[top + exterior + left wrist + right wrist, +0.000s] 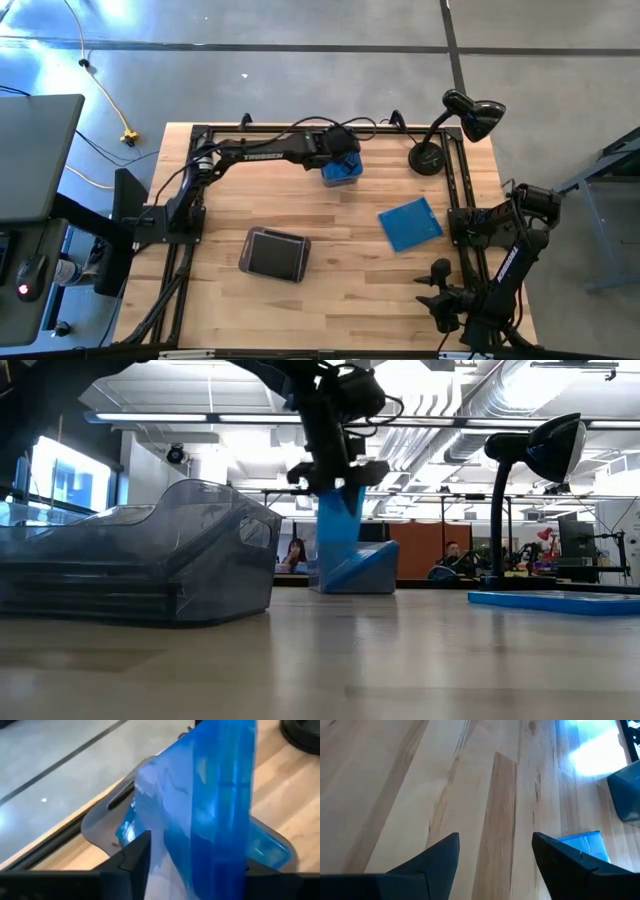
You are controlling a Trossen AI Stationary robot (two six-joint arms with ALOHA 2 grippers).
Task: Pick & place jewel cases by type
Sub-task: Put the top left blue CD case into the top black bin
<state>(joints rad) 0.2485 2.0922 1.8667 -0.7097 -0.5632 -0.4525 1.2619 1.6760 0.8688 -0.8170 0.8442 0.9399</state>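
At twelve o'clock of worktop (pixel 330 215), left tool (pixel 342 152) over far tub (pixel 341 175), blue case (pixel 338 520) upright between loosening fingers, sorting blues there; another blue case (pixel 410 222) flat at three o'clock; right tool (pixel 495 857) spread, idle.

Pale matt wood-plank table (pixel 330 300); glossy translucent blue plastic jewel case (pixel 411 223); smoky-grey translucent plastic tub (pixel 140 550); matt black lamp (pixel 470 115).

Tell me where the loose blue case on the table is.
The blue case lies flat on the table's right half in the high view, below the desk lamp, right of the grey tub.
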